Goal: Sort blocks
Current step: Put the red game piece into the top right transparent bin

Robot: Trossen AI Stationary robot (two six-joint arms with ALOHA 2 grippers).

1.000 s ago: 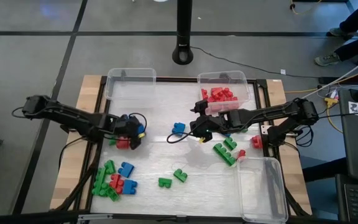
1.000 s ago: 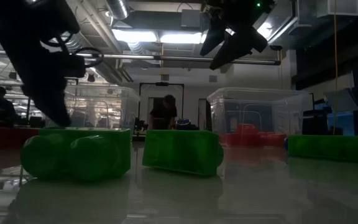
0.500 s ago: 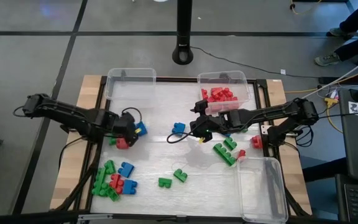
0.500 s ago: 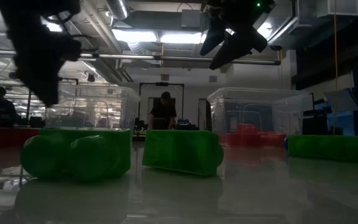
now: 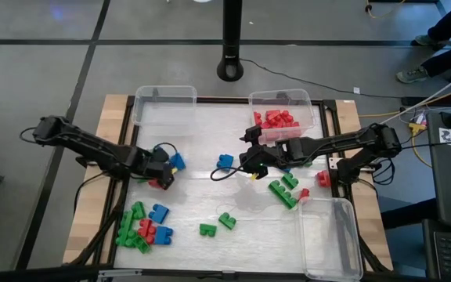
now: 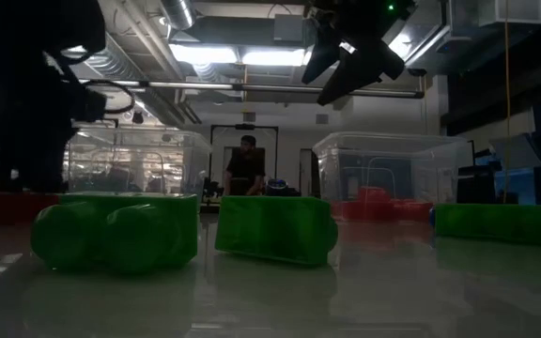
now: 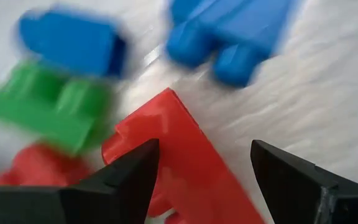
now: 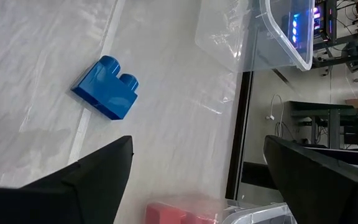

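Mostly studded blocks [image 5: 142, 225]: red, green, blue.

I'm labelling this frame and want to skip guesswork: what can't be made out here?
- High view: the left pincer covers the red studded plastic brick, so any contact is hidden.
- Left wrist view: that red brick runs off the edge; the blue bricks are blurred.
- Low view: the two nearest green bricks block most of the table behind them.

clear bin [image 5: 165, 100] sitting empty-looking at table's [image 5: 113, 110] far left edge, second clear bin [image 5: 303, 99] beside it to the right, third bin [image 5: 331, 251] lying at near right corner, black pole base [image 5: 230, 68] standing beyond table, person [image 6: 243, 169] possibly standing in far doorway
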